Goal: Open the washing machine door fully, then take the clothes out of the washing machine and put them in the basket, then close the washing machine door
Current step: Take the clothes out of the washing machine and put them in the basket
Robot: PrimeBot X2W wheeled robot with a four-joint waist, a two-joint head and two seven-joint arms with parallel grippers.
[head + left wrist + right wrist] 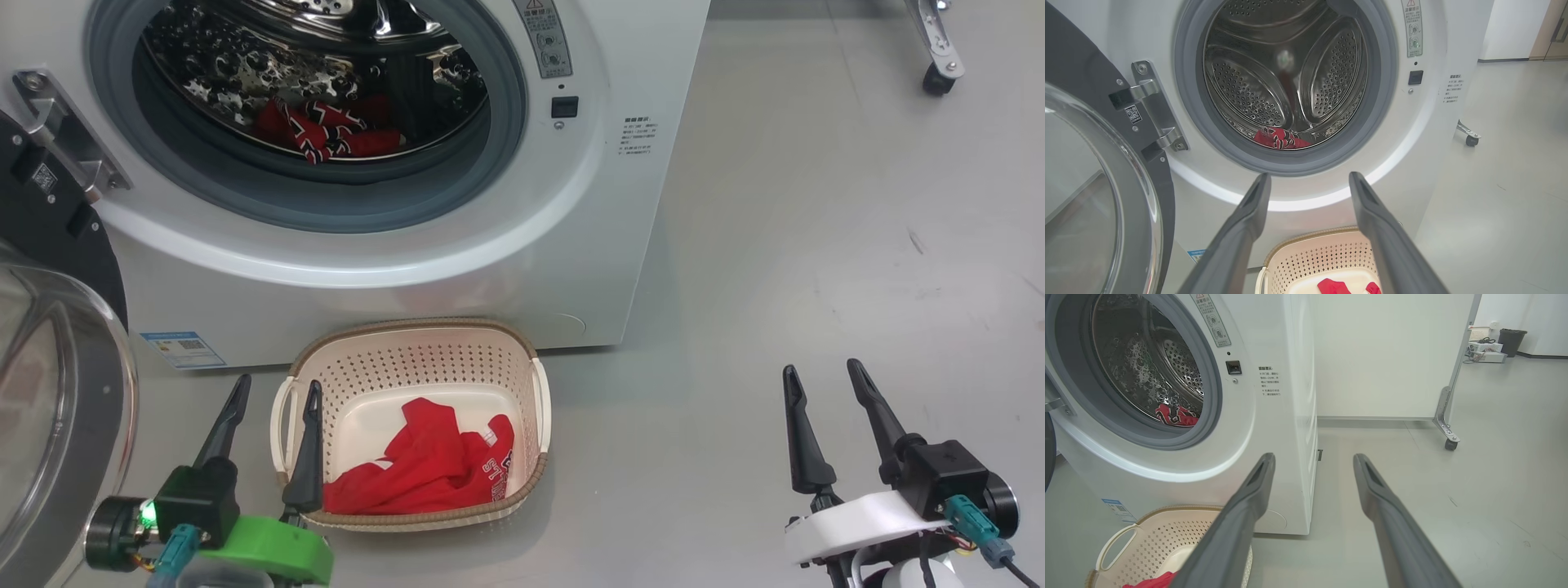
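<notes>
Fingers of the left claw (277, 382) stand wide apart and hold nothing, hanging by the near left rim of the cream perforated plastic basket (408, 325) with its brown woven-look edge. The right claw (820, 367) is likewise spread and empty, well apart from the basket over the bare grey floor (775, 204). Inside the basket lies a bright red garment with white lettering (424, 465). Just beyond, the big white front-loading washing machine (392, 278) has its round black-rimmed glass door (49, 392) swung open to the left. A second red garment with white stripes (326, 135) sits at the bottom of the perforated steel drum (212, 73). Unloading looks about half done. Next, I judge, a claw must reach through the grey port (326, 208), low into the drum, and close on that fabric.
</notes>
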